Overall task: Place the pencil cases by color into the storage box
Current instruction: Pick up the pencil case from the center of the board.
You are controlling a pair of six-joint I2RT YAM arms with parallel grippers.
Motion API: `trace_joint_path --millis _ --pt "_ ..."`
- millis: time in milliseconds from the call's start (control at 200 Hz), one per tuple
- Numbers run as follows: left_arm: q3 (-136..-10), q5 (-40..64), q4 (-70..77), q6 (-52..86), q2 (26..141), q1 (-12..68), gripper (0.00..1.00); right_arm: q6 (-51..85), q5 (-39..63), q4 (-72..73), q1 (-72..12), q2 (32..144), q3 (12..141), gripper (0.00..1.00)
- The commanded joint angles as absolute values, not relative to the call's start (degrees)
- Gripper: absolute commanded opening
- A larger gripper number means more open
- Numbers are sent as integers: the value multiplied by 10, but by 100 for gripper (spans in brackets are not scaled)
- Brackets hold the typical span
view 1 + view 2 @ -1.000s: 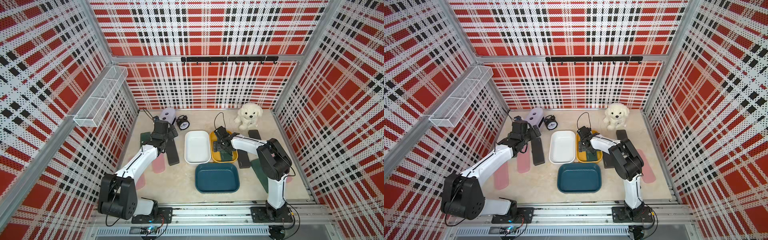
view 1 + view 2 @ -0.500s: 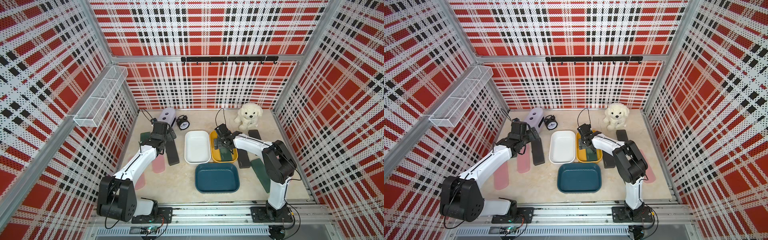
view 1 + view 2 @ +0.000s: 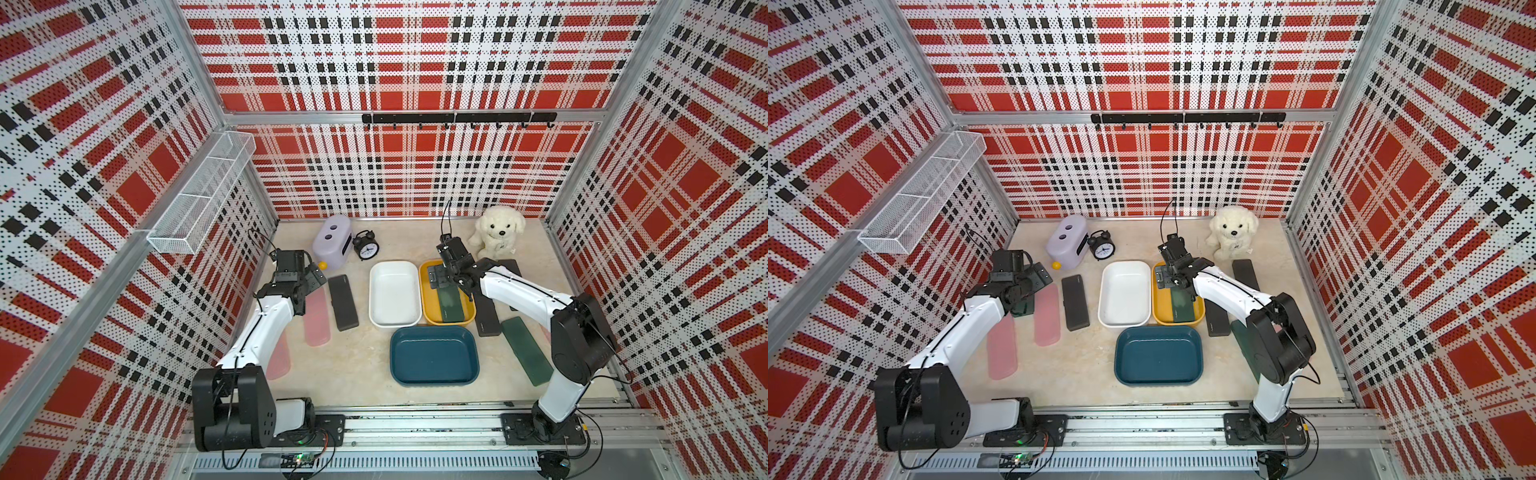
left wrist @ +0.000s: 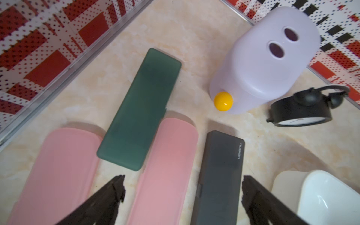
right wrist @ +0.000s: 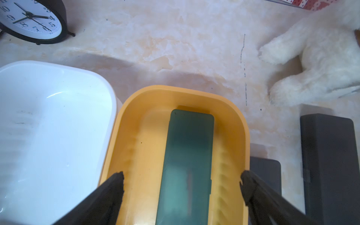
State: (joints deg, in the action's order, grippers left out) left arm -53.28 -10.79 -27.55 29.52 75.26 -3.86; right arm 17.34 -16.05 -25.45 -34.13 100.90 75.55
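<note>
R gripper (image 5: pixel 182 179) released, empty, over green case (image 5: pixel 187 155) inside yellow bin (image 5: pixel 239 120). L gripper (image 4: pixel 183 183) wide open, empty, over pink case (image 4: pixel 165 165) + black case (image 4: pixel 220 175), well left of yellow bin. Risk: jaws catch both cases, wrong colour.

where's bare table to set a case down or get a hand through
Free: table between the pink case and blue bin; also behind the white bin, by the alarm clock. Crowded: cases right of the yellow bin.
</note>
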Motion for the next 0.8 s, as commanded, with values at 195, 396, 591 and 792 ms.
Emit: trace_joint_path --millis 195,396,591,792 --pt "-489 -142 -391 318 698 -114 98 116 -80 -212 -347 1015 746 100" --pt "-454 -89 -398 312 678 -207 98 100 -56 -196 -347 1017 731 100" --pt "-452 -31 -409 317 687 -240 99 98 -43 -186 -346 1023 725 100" --pt "-488 -52 -438 250 757 -237 99 99 -40 -185 -344 1033 725 100"
